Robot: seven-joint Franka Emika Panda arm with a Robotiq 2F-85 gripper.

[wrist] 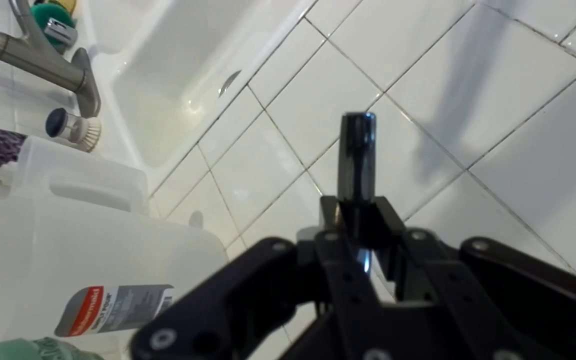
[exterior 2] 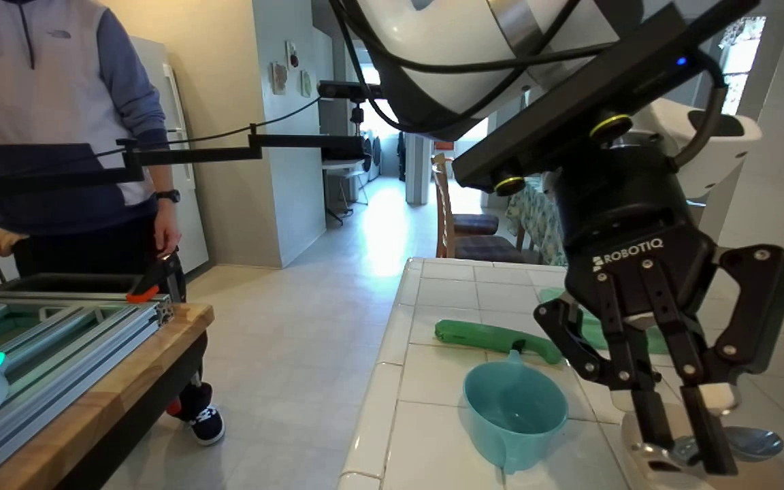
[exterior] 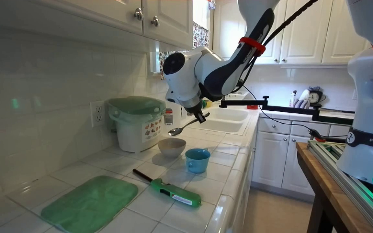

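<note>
A metal spoon (exterior: 175,131) is pinched in my gripper (exterior: 200,117), its fingers closed around the handle. The spoon is tilted, with its bowl end lower. In an exterior view that bowl end shows beyond the fingertips of my gripper (exterior 2: 690,453). In the wrist view, the shiny handle end of the spoon (wrist: 356,155) sticks out past the fingers. Below the spoon on the counter stands a beige bowl (exterior: 171,147), apart from it. Beside it is a light blue cup (exterior: 197,161), also visible as the blue cup (exterior 2: 514,412) in an exterior view.
On the tiled counter lie a green lighter (exterior: 177,193) with a black nozzle and a green cloth (exterior: 91,204). A white bin (exterior: 131,129) with a green lid stands against the wall. A sink (wrist: 178,65) and clear pitcher (wrist: 93,240) are nearby. A person (exterior 2: 58,122) stands across the aisle.
</note>
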